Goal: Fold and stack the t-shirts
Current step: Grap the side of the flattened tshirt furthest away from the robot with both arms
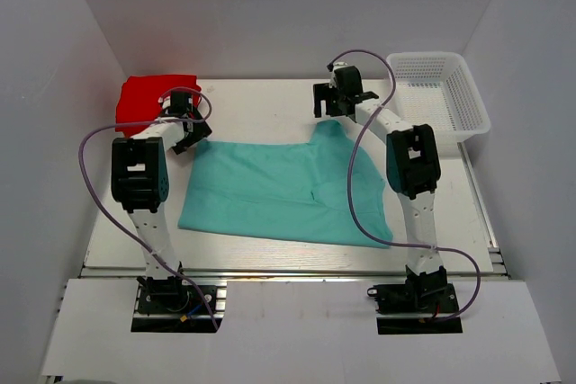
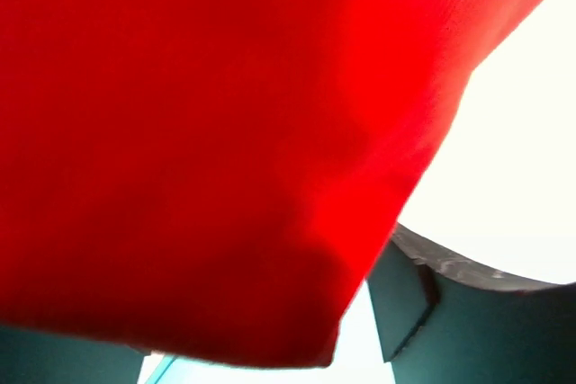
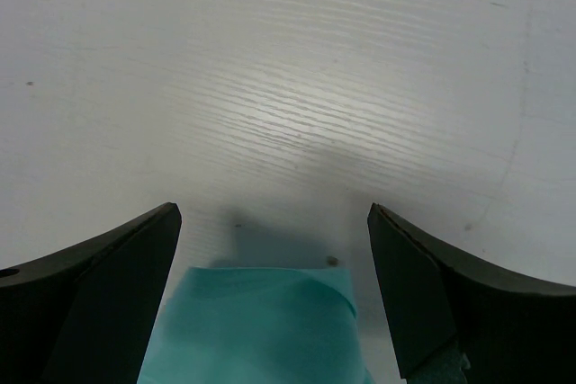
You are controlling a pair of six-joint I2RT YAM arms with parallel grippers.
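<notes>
A teal t-shirt (image 1: 288, 191) lies spread flat on the table. One sleeve tip (image 1: 331, 128) points to the far side and also shows in the right wrist view (image 3: 261, 321). A bright red t-shirt (image 1: 148, 96) lies folded at the back left corner. My left gripper (image 1: 191, 128) is at the red shirt's right edge, above the teal shirt's far left corner. Red cloth (image 2: 207, 132) fills its view, and its jaws stand apart (image 2: 261, 312). My right gripper (image 1: 342, 101) is open (image 3: 272, 213) just over the sleeve tip and holds nothing. No orange edge shows.
A white mesh basket (image 1: 441, 87) stands at the back right, beside the right arm. White walls close in the table (image 1: 261, 101) at the back and on both sides. Purple cables loop off both arms.
</notes>
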